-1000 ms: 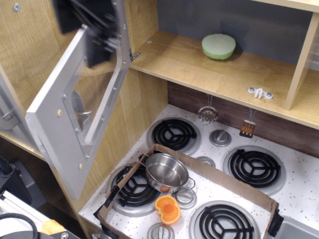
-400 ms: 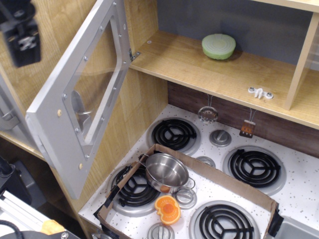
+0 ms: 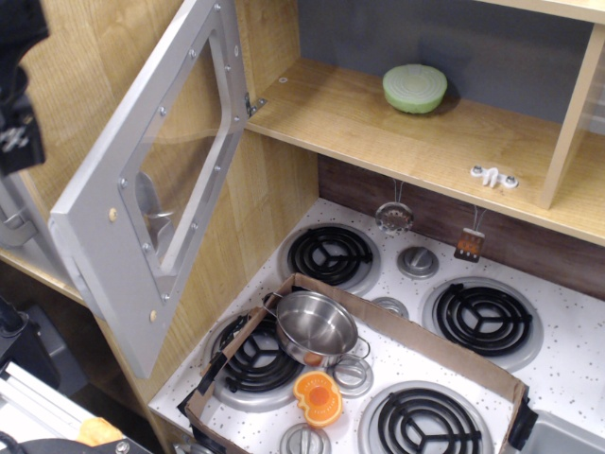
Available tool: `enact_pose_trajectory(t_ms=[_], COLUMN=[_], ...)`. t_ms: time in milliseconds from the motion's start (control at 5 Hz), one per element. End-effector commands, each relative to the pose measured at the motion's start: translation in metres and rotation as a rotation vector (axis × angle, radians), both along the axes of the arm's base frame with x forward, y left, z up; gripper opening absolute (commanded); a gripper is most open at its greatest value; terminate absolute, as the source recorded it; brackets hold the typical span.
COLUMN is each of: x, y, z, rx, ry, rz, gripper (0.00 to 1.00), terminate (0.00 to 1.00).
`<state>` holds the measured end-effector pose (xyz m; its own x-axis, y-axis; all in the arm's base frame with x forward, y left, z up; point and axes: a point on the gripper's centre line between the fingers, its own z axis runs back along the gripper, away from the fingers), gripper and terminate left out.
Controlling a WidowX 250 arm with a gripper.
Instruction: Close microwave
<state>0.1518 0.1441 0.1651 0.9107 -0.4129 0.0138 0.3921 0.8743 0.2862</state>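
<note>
1. Retreating leftward, the gripper [image 3: 17, 90] now sits half out of frame at the upper left edge; a second ago it was a dark blur right against the top of the microwave [image 3: 142, 189] door.
2. Its jaws are cut off and blurred, so I cannot tell how far open they are or whether they hold anything.
3. To its right and below, the door hangs wide open, in the same place as before.
4. That suggests the closing push has not begun; the arm looks to be repositioning behind the door's outer face.
</note>
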Motion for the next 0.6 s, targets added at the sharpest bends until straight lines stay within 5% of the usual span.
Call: enact_pose_trajectory(t_ms=[0,400], x=[0.025,0.073], y=[-0.015,-0.06], z=[-0.013,-0.017], rx=[-0.059,-0.085], ry=[-0.149,-0.2], rz=[-0.004,-0.019], gripper=[1.0,1.0], terminate=[0.0,0.0])
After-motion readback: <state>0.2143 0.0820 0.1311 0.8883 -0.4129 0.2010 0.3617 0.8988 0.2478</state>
